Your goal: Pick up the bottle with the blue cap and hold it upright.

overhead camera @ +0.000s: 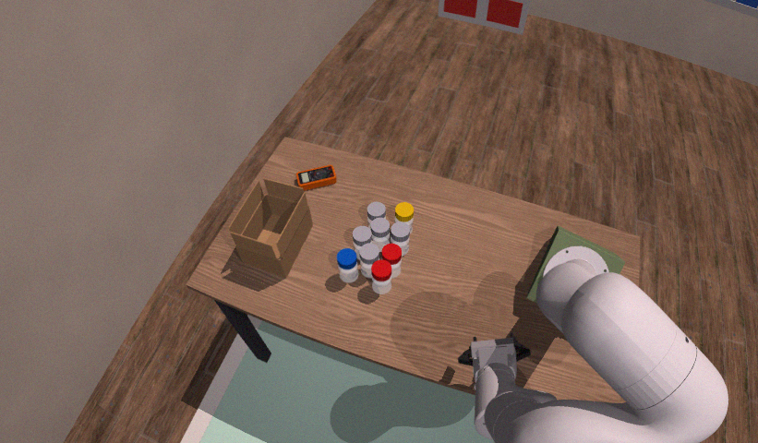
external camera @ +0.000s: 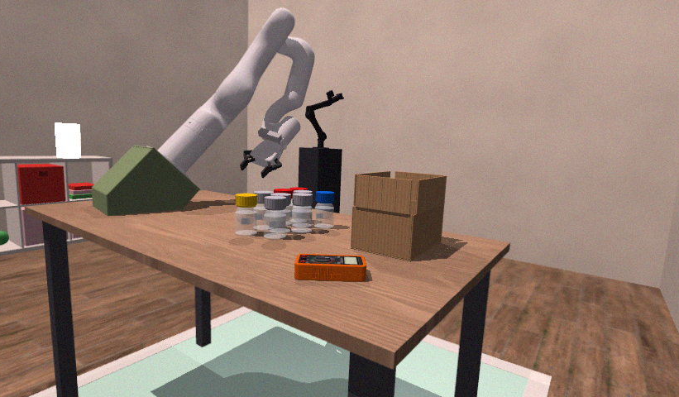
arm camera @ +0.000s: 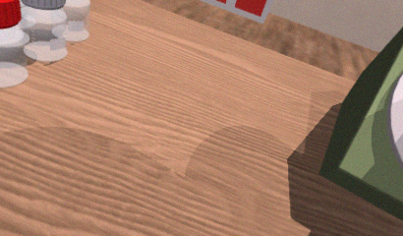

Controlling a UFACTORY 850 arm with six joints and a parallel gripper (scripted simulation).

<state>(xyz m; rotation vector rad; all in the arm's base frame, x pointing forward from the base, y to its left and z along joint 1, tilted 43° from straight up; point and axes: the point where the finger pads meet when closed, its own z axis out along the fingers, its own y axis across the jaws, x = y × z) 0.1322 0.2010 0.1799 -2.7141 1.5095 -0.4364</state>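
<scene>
The bottle with the blue cap (overhead camera: pixel 347 265) stands upright at the near-left edge of a tight cluster of clear bottles; it also shows in the exterior view (external camera: pixel 324 208) at the cluster's right end. Beside it stand two red-capped bottles (overhead camera: pixel 381 276), several grey-capped bottles (overhead camera: pixel 379 230) and a yellow-capped bottle (overhead camera: pixel 403 215). All stand upright. My gripper (external camera: pixel 260 165) is open and empty, high above the table, well away from the cluster towards the arm's base. The wrist view shows a red-capped bottle (arm camera: pixel 7 39), a grey-capped bottle and part of another clear bottle at its top left corner; the fingers are out of that view.
An open cardboard box (overhead camera: pixel 270 226) stands left of the cluster. An orange multimeter (overhead camera: pixel 316 176) lies behind the box. The green base block (overhead camera: pixel 577 260) holds the arm at the table's right end. A black stand with a small arm (external camera: pixel 319 169) is behind the table.
</scene>
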